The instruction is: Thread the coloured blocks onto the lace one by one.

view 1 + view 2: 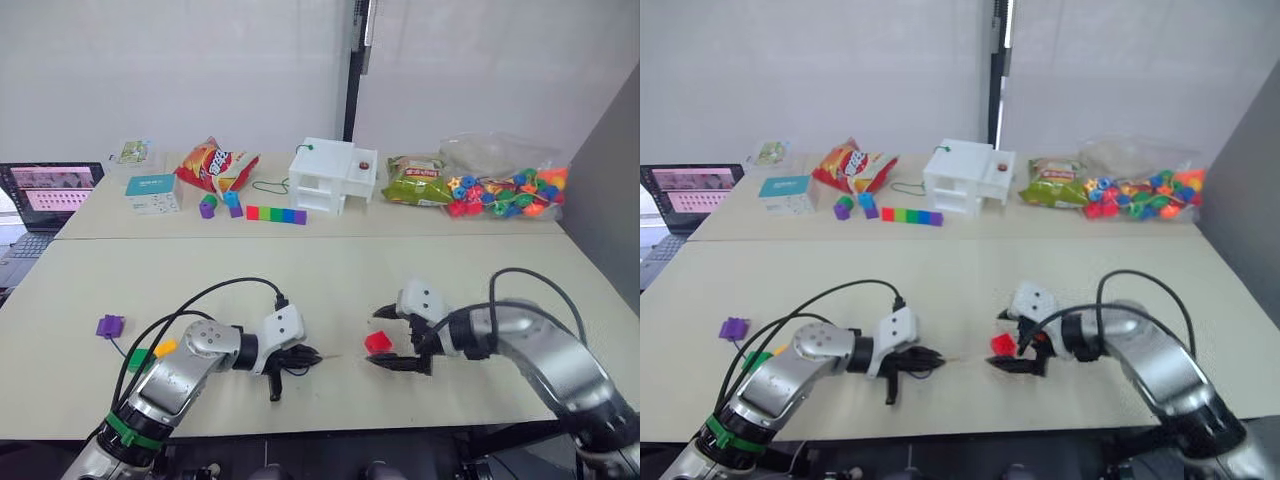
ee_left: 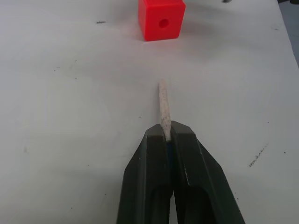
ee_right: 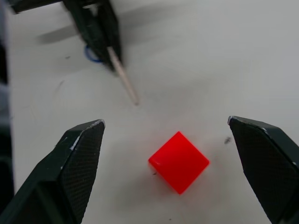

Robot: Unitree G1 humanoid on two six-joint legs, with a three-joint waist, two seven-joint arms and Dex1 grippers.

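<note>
You are working on a later threading: your left end effector [image 2: 167, 135] is pinching the lace [image 2: 164, 109] by its pale stiff tip, aiming at the red block [image 2: 161, 19], whose hole is facing it. The block is lying near the tabletop's [image 1: 330, 270] front edge, untouched, between the spread fingers of your right end effector [image 3: 170, 140]. Next, I'd judge, you are needing to pinch that block steady, then feed the tip straight in.
</note>
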